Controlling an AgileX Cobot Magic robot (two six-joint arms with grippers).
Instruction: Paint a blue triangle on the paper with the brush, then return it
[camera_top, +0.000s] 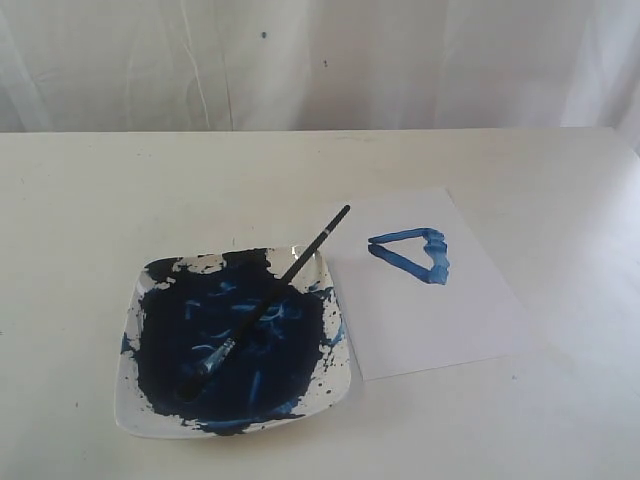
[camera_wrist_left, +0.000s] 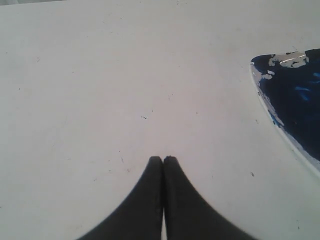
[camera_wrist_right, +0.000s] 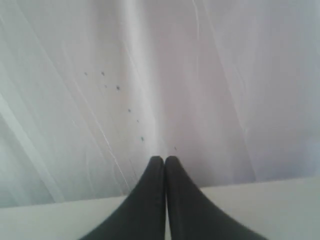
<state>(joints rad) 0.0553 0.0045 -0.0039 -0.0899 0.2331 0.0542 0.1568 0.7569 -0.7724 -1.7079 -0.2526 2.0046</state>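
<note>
In the exterior view the black-handled brush (camera_top: 275, 295) lies across the square white dish (camera_top: 143, 405), bristles down in the dark blue paint and handle tip jutting over the dish's far right rim. Right of the dish lies the white paper (camera_top: 430, 320) with a small blue triangle (camera_top: 415, 254) painted on its upper half. Neither arm shows in the exterior view. My left gripper (camera_wrist_left: 163, 159) is shut with nothing in it, over bare tabletop beside a corner of the dish (camera_wrist_left: 265, 102). My right gripper (camera_wrist_right: 164, 159) is shut and empty, facing the white backdrop.
A wrinkled white curtain (camera_top: 320, 60) hangs behind the cream table (camera_top: 90, 200). In the right wrist view the table's far edge (camera_wrist_right: 260, 182) meets that curtain (camera_wrist_right: 150, 75).
</note>
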